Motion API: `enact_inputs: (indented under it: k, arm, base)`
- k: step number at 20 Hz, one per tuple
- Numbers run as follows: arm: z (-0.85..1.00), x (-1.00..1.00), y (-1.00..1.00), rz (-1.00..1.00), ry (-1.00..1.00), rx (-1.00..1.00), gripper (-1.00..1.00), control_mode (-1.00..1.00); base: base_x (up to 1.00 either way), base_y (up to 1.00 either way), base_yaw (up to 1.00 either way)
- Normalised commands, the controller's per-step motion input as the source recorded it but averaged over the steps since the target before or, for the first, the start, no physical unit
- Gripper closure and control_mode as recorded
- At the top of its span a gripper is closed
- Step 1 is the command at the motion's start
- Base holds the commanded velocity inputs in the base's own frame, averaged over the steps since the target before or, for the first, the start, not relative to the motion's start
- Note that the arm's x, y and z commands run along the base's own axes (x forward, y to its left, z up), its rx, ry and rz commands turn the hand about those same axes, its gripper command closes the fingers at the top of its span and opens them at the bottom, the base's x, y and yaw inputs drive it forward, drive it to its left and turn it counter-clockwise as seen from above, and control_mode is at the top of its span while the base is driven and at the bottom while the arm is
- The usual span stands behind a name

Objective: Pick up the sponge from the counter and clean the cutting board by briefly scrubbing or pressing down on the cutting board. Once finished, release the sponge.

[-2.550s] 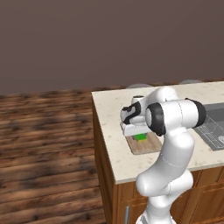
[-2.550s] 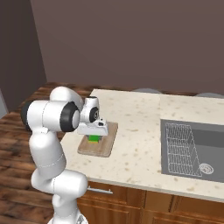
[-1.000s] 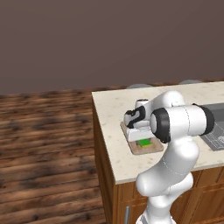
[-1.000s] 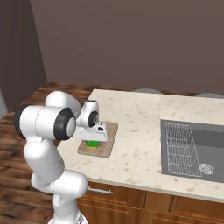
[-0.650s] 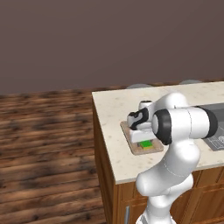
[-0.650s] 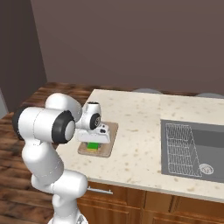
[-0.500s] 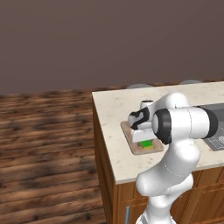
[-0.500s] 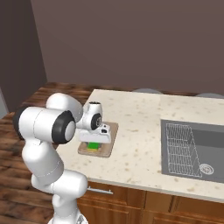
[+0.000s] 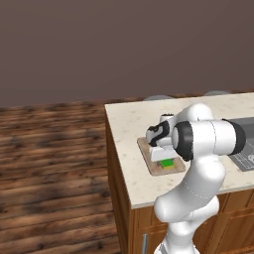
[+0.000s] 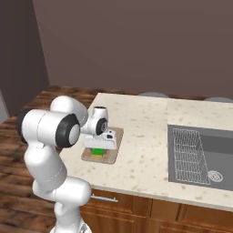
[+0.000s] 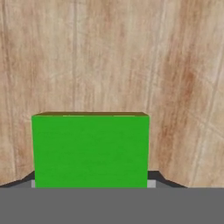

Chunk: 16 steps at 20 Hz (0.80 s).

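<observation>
Right now one sponge [image 9: 167, 162], a small bright green block, sits low on the single cutting board [image 9: 149, 155], and the gripper [image 10: 97, 150] is closed on it from above, pinching it between its two fingers held apart by its width. From the hand camera the sponge [image 11: 90, 150] shows as a broad green face with a thin darker edge along its far side, and the wood grain of the board [image 11: 131, 57] spreads out behind it; the fingertips themselves are mostly hidden by the block. In the right base view the sponge [image 10: 96, 152] peeks out under the white hand, over the nearer part of the board [image 10: 116, 138]. One board and one sponge are all that lie on this end of the counter [image 9: 126, 125], a beige speckled top with a pale edge that rests on brown wooden cabinets [image 9: 123, 190]. The white arm bends over the board and covers much of it in both base views, so whether the sponge's underside presses on the wood cannot be told. Further along the counter [image 10: 145, 132] a dark sink [image 10: 214, 141] is set into the top, with one wire rack [image 10: 189, 155] inside and a round drain [image 10: 215, 176]. A dark plank floor [image 9: 49, 158] spreads beside the cabinets, below a plain brownish wall [image 9: 99, 44].
</observation>
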Motion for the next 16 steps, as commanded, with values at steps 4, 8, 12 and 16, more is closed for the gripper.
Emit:
enact_inputs:
  k: [4,8,12,16]
  arm:
    - [-0.36,0.1,-0.05,0.0,0.0,0.0,1.0,-1.0]
    - [0.0,0.38,-0.05,0.0,0.0,0.0,1.0,-1.0]
    - [0.0,0.56,-0.04,0.0,0.0,0.0,1.0,-1.0]
    - [-0.3,0.4,-0.03,0.0,0.0,0.0,1.0,-1.0]
  base:
    - [0.0,0.0,0.0]
    - [0.0,0.0,0.0]
    - [0.0,0.0,0.0]
    - [0.0,0.0,0.0]
